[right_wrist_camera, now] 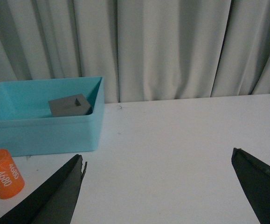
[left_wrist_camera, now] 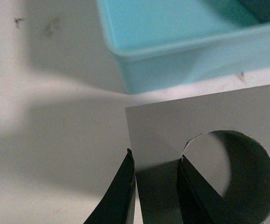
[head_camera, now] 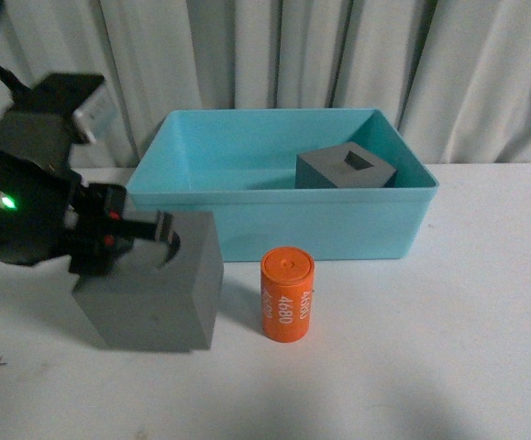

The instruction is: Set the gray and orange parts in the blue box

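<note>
My left gripper [head_camera: 155,229] is shut on the wall of the gray cube with the round recess [head_camera: 150,284], one finger inside the recess, the other outside; the cube is tilted in front of the blue box's [head_camera: 274,220] left corner. In the left wrist view the gripper [left_wrist_camera: 157,161] pinches the cube [left_wrist_camera: 209,116] beside the box [left_wrist_camera: 172,60]. The gray cube with the square recess [head_camera: 346,170] lies inside the box. The orange "4680" cylinder [head_camera: 287,294] stands on the table before the box. My right gripper [right_wrist_camera: 158,161] is open and empty; it sees the box [right_wrist_camera: 41,133], cube [right_wrist_camera: 69,105] and cylinder [right_wrist_camera: 2,173].
A white table [head_camera: 448,348] carries everything. Gray-white curtains [head_camera: 338,55] hang close behind the box. The left arm's dark body [head_camera: 27,192] fills the left side of the front view.
</note>
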Controlling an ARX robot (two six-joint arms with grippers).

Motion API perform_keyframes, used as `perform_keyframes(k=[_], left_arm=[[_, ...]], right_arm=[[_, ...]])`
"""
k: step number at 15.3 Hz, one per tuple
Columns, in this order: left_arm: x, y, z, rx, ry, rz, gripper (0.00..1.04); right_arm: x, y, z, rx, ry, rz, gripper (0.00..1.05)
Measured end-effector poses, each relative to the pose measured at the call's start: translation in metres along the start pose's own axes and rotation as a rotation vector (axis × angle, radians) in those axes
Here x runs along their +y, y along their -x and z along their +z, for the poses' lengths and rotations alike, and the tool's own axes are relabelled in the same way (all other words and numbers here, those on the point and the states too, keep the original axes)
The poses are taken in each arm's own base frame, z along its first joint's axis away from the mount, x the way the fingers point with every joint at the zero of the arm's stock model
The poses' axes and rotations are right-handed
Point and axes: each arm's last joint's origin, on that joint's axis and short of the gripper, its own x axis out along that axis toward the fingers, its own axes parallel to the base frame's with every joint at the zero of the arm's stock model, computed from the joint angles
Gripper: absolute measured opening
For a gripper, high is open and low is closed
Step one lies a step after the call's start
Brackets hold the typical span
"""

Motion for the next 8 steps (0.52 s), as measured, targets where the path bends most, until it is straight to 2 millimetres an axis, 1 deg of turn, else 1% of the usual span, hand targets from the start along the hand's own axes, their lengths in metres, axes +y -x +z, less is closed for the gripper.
perform_keyframes(k=[1, 2, 3, 4, 5, 6, 7, 8], left_arm=[[0.008, 0.021, 0.014, -0.052, 0.053, -0.004, 0.21], [0.016, 0.049, 0.038, -0.156, 0.103, -0.012, 0.21], [0.023, 0.073, 0.064, -0.266, 0.14, -0.018, 0.2], [0.028, 0.09, 0.087, -0.362, 0.16, -0.013, 0.2], [0.029, 0.1, 0.104, -0.426, 0.174, -0.016, 0.2], [0.025, 0.095, 0.116, -0.443, 0.168, -0.025, 0.2], [0.017, 0.077, 0.121, -0.436, 0.146, -0.035, 0.2], [0.009, 0.056, 0.121, -0.416, 0.104, -0.031, 0.2]], right_arm=[[0.0, 0.0, 0.0, 0.0, 0.0, 0.0, 0.98], [0.0, 0.0, 0.0, 0.0, 0.0, 0.0, 0.98], [0.0, 0.0, 0.0, 0.0, 0.0, 0.0, 0.98], [0.0, 0.0, 0.0, 0.0, 0.0, 0.0, 0.98], [0.0, 0.0, 0.0, 0.0, 0.0, 0.0, 0.98], [0.0, 0.0, 0.0, 0.0, 0.0, 0.0, 0.98], [0.0, 0.0, 0.0, 0.0, 0.0, 0.0, 0.98], [0.0, 0.0, 0.0, 0.0, 0.0, 0.0, 0.98]])
